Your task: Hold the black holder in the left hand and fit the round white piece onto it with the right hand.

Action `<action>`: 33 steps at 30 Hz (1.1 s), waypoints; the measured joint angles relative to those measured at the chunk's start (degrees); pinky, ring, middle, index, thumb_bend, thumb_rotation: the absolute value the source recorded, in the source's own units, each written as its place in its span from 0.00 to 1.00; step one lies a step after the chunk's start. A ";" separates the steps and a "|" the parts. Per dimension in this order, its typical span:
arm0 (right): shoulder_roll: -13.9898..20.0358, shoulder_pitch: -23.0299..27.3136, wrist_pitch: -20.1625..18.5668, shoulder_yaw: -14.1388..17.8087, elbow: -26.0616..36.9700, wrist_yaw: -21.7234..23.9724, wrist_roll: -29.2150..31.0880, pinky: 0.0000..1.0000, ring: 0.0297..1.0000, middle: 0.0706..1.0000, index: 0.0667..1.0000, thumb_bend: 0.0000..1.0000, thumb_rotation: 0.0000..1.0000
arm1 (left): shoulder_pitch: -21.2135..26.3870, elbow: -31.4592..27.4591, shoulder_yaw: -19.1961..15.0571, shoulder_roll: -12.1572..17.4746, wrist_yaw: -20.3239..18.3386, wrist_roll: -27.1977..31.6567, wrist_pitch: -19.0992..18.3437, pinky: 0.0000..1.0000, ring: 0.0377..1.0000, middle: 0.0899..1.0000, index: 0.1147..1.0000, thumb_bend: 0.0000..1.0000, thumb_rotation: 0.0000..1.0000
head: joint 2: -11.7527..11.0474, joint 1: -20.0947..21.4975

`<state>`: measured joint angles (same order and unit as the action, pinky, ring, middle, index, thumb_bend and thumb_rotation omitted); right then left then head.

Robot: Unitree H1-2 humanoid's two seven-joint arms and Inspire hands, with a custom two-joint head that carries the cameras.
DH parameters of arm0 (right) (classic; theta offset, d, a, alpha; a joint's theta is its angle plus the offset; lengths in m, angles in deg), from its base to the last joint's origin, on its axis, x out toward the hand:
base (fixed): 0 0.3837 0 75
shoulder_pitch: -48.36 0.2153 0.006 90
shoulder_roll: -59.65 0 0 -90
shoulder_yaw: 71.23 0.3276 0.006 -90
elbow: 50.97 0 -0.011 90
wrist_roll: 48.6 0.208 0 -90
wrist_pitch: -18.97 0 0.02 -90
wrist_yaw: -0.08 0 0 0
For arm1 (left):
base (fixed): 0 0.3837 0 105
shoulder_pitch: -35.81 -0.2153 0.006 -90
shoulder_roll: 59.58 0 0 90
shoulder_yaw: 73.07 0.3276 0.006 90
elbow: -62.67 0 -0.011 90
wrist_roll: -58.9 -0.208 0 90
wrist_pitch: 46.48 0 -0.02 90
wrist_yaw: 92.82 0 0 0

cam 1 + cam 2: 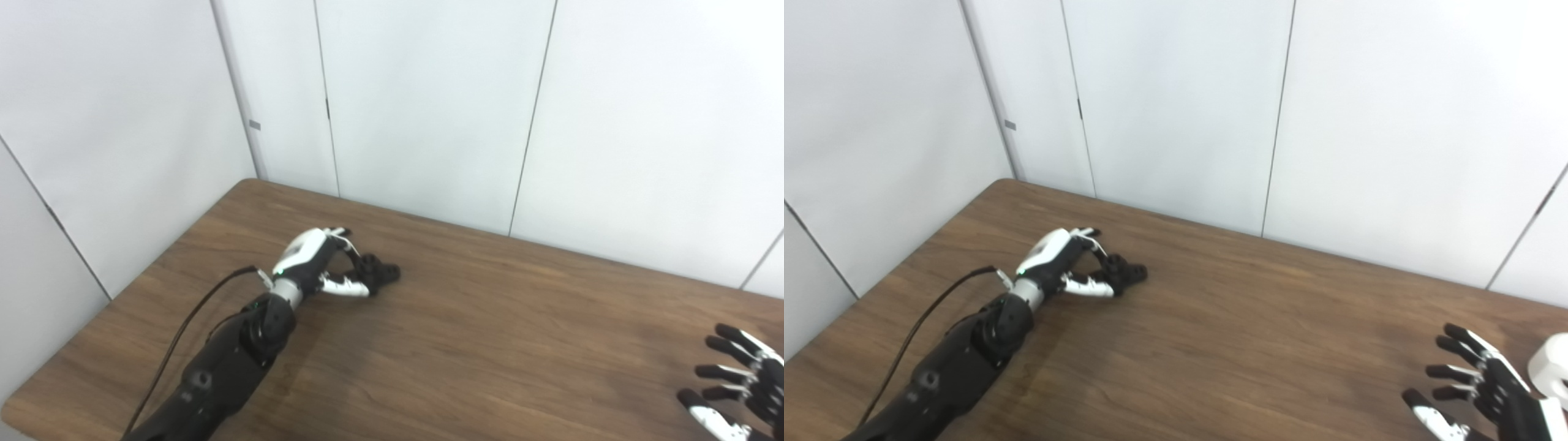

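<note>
The black holder (381,273) lies on the wooden table (490,343) a little left of centre; it also shows in the right eye view (1128,272). My left hand (321,263) is at its near end, fingers and thumb not yet closed on it, resting on the table. My right hand (1482,386) is open with fingers spread at the bottom right corner, low over the table; it shows in the left eye view too (738,380). The round white piece (1551,367) sits just right of the right hand, cut off by the picture's edge, apart from the fingers.
White wall panels (429,110) stand right behind the table's far edge and along its left side. A black cable (184,331) runs along my left forearm.
</note>
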<state>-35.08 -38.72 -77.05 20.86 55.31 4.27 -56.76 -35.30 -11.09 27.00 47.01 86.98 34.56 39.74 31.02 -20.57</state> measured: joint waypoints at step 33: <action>-1.33 1.78 6.50 -0.92 -6.65 -2.27 -0.75 0.52 0.62 0.73 0.77 0.54 0.37 | -5.30 -9.15 12.69 -11.61 -4.89 -5.90 19.54 0.96 1.00 0.92 0.42 0.52 0.06 | 4.40 14.50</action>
<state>-36.41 -36.93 -70.55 19.94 48.66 2.00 -57.52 -40.60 -20.24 39.69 35.40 82.10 28.66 59.28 35.42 -6.06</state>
